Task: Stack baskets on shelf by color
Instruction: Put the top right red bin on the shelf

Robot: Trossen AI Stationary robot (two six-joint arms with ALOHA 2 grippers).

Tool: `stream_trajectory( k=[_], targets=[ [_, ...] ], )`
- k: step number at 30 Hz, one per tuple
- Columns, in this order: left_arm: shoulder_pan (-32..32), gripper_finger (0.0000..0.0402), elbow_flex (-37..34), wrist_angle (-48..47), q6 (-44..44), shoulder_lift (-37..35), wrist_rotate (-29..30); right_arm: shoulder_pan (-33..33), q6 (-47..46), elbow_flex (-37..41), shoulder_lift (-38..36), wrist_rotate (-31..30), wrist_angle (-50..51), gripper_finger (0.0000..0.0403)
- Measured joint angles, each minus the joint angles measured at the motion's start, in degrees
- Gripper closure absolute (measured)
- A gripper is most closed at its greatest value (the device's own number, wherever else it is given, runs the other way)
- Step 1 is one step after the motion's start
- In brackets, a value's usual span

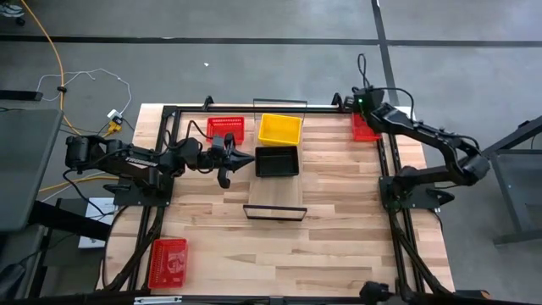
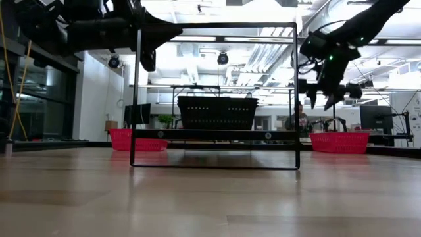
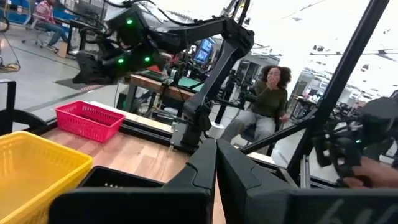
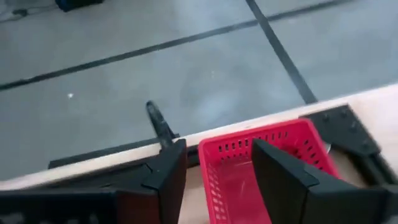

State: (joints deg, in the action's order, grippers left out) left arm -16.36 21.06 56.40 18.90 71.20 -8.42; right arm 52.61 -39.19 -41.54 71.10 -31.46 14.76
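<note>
The right gripper (image 4: 214,171) hangs open just above a red perforated plastic basket (image 4: 264,163), one finger over its inside, one outside its wall. If it descends off line, I think a finger could hit the rim and push the basket off the table edge. This basket looks empty.

The left gripper (image 1: 246,160) is closed, empty, beside the black perforated basket (image 1: 277,161) on the pale wooden shelf (image 1: 275,205).
</note>
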Motion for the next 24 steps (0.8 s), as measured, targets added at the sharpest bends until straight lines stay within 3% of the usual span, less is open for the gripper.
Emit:
stream_trajectory(
  k=[9, 15, 24],
  targets=[
    [0.42, 0.0401, 0.00, 0.01, 1.13, 0.02, -0.80, 4.30, -18.24, 0.04, 10.52, 1.00, -6.44, 0.0264],
    [0.42, 0.0401, 0.00, -0.02, 1.57, 0.02, -4.23, 6.05, -21.89, -2.49, 15.14, 2.95, -6.23, 0.0265],
    [0.42, 0.0401, 0.00, -4.74, 2.09, 0.04, -6.00, 6.74, -24.14, -7.95, 20.68, 1.87, 2.22, 0.0265]
  ],
)
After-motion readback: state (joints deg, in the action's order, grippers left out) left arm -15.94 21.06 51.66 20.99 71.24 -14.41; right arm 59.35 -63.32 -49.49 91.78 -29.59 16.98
